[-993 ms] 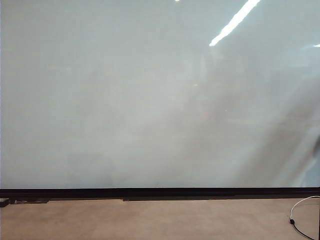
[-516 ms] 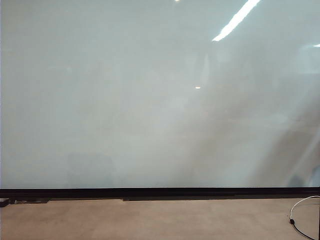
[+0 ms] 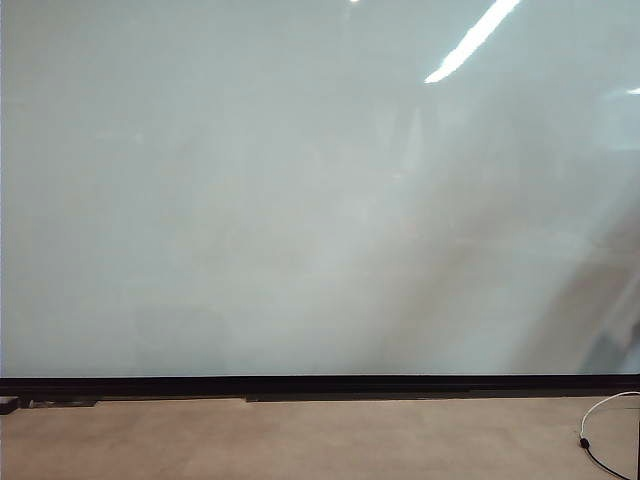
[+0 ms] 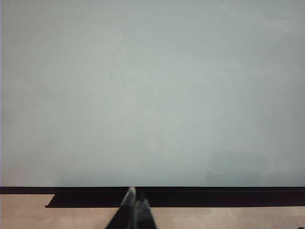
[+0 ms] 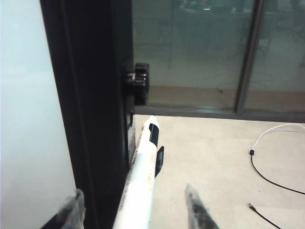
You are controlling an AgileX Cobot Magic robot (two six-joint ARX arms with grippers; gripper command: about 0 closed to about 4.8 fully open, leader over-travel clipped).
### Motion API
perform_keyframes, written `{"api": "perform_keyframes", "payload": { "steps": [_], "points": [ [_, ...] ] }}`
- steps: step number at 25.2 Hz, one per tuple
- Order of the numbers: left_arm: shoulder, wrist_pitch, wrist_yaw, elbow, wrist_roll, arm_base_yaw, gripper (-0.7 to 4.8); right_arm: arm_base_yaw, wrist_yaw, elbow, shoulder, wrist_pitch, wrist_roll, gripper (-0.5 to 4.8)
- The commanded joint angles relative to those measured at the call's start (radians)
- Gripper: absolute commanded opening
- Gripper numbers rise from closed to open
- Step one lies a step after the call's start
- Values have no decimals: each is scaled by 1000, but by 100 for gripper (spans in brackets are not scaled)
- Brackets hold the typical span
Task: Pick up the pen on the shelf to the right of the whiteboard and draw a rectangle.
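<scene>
The pen (image 5: 139, 183) stands at the whiteboard's (image 3: 300, 200) black right edge, its mount seemingly a dark bracket. My right gripper (image 5: 133, 210) is partly open, one finger each side of it, not touching. My left gripper (image 4: 135, 210) appears closed, near the whiteboard's bottom edge.

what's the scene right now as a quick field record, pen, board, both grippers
whiteboard: blank, no marks visible, black bottom edge
pen: white barrel, beside the board's black side frame, lying between the right gripper's fingers
right gripper: open, a finger on each side of the pen, not closed on it
left gripper: fingertips together, shut, low in front of the board
rectangle: not drawn yet
floor cable: lower right of the exterior view
</scene>
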Motion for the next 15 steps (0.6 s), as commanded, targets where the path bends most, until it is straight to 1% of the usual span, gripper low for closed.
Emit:
{"api": "perform_keyframes", "payload": {
  "steps": [1, 9, 11, 15],
  "points": [
    [0, 6, 2, 3, 4, 0, -4, 0, -7, 13, -5, 21, 12, 274],
    [0, 6, 2, 3, 4, 0, -4, 0, -8, 21, 3, 21, 32, 274],
    [0, 6, 2, 3, 4, 0, -4, 0, -34, 35, 20, 21, 44, 274],
    [0, 6, 2, 3, 4, 0, -4, 0, -49, 48, 33, 26, 57, 274]
  ]
}}
